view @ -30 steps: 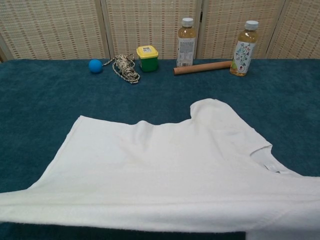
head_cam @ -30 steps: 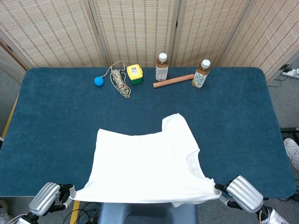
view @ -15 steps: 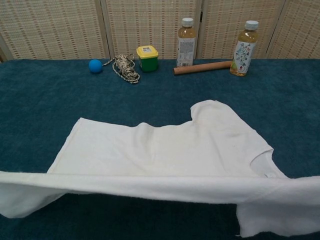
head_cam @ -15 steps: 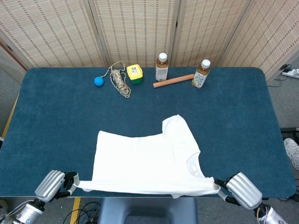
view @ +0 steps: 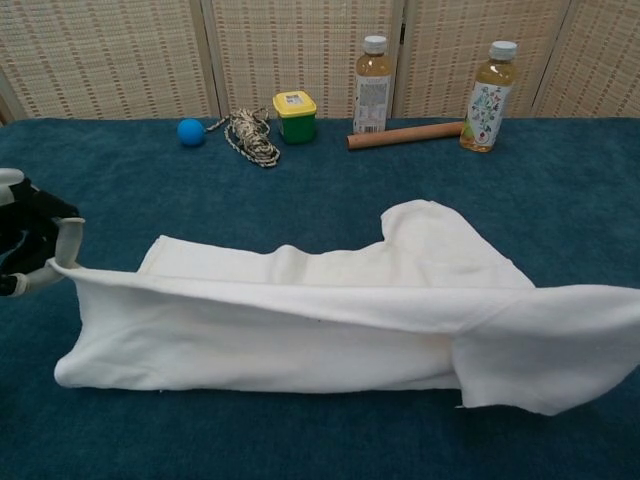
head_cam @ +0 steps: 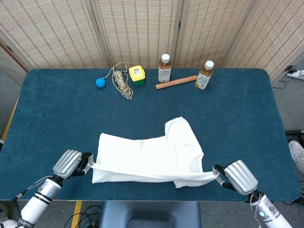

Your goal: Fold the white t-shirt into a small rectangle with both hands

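White t-shirt (head_cam: 152,154): long axis runs left-right between our hands; left robot hand (head_cam: 71,164) and right robot hand (head_cam: 237,176) each pinch raised near edge, far edge ahead on counter (head_cam: 52,114).

Two of the robot's own cameras, one high and one low, both facing the screen wall.

The head view looks steeply down from above the near edge, taking in the whole blue table (head_cam: 57,118) and floor at both sides. The chest view sits low and close, near table height, looking across it. Both share the white t-shirt (head_cam: 152,154), the bottles, and the left hand (view: 25,245); the right hand seems to lie outside the chest view.
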